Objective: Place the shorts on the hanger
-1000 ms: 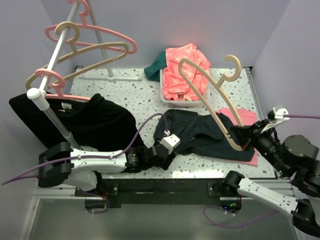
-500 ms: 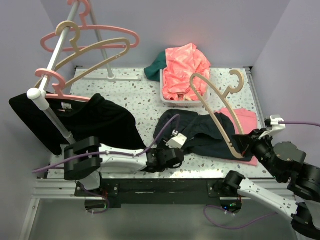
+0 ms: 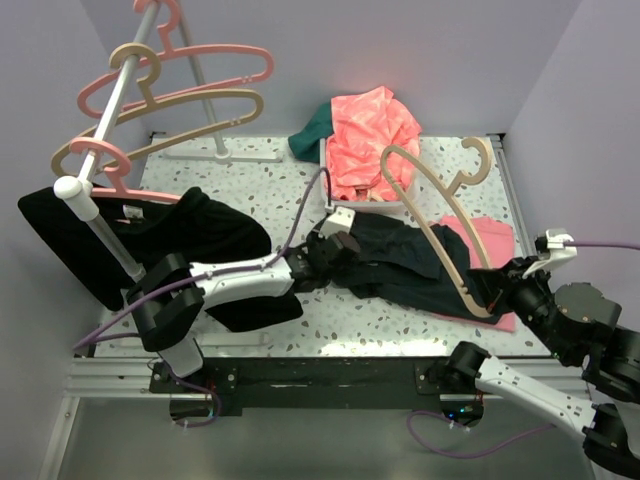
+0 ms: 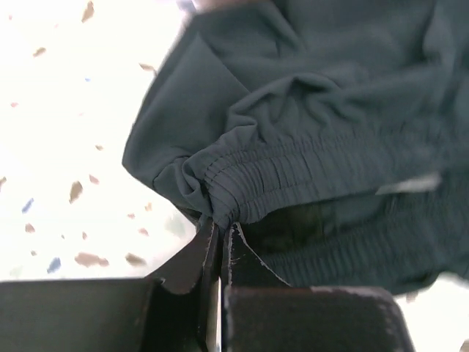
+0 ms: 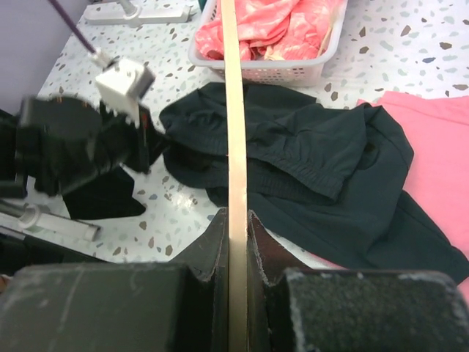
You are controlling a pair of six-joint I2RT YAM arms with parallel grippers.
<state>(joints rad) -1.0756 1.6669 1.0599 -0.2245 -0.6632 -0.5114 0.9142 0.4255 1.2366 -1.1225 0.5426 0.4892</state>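
The dark shorts (image 3: pixel 400 268) lie crumpled on the speckled table, right of centre. My left gripper (image 3: pixel 338 256) is at their left edge. In the left wrist view it (image 4: pixel 220 226) is shut on a bunched fold of the elastic waistband (image 4: pixel 293 165). The beige hanger (image 3: pixel 432 235) stands tilted above the shorts with its hook (image 3: pixel 476 160) at the far right. My right gripper (image 3: pixel 482 292) is shut on the hanger's lower end. In the right wrist view the hanger (image 5: pixel 233 110) runs straight up from between the jaws, over the shorts (image 5: pixel 308 169).
A white basket (image 3: pixel 362 205) with a salmon-pink garment (image 3: pixel 368 140) stands behind the shorts, a teal cloth (image 3: pixel 310 138) beside it. A pink cloth (image 3: pixel 495 240) lies under the shorts' right side. A black T-shirt (image 3: pixel 170 240) hangs at left from the rail (image 3: pixel 105 115) with pink and beige hangers.
My left gripper has moved away from the front edge to the shorts' left edge and has shut on the waistband. The right arm drew back slightly and lowered the hanger, then held still.
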